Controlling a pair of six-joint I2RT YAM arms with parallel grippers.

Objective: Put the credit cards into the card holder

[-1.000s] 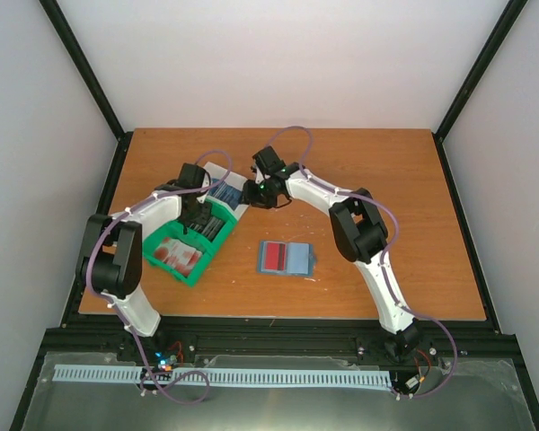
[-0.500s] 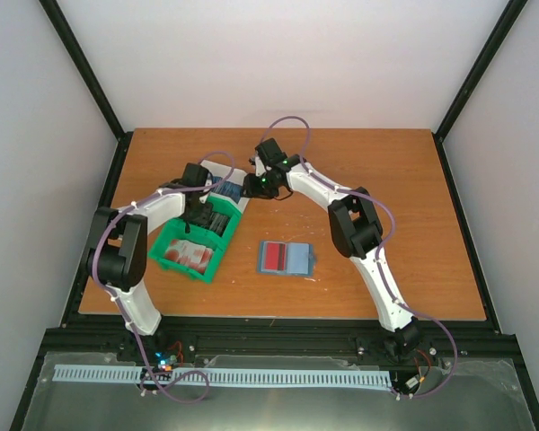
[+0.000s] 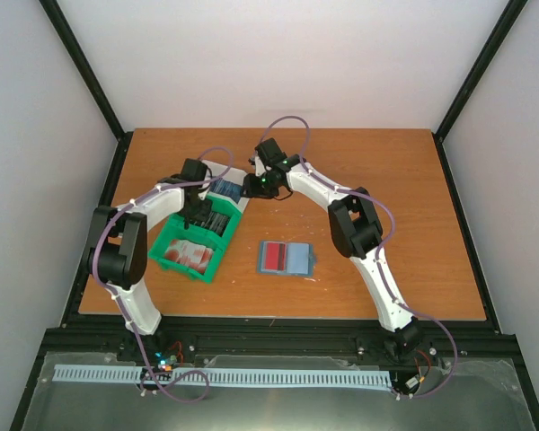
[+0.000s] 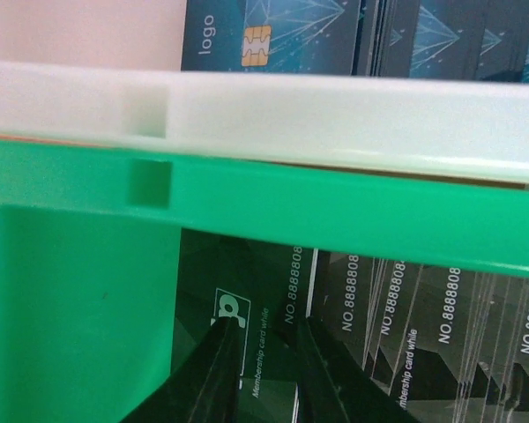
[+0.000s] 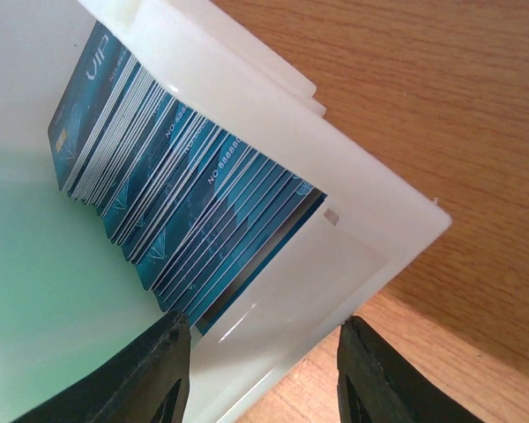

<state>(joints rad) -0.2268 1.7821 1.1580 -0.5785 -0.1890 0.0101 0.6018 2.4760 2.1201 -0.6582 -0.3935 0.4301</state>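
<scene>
Green bin [image 4: 335, 211] against white bin [image 4: 335, 115] (both plastic) on wooden table [image 3: 386, 197].

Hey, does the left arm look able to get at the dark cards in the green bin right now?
Probably yes. The left tool sits inside the green bin, its fingers apart right at the dark cards, and nothing visible blocks the way.

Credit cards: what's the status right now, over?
Left gripper astride a dark membership card in green plastic bin, grip unconfirmed. Right gripper open over white plastic bin of blue cards. Teal folding card holder lies open, nothing blocking it.
</scene>
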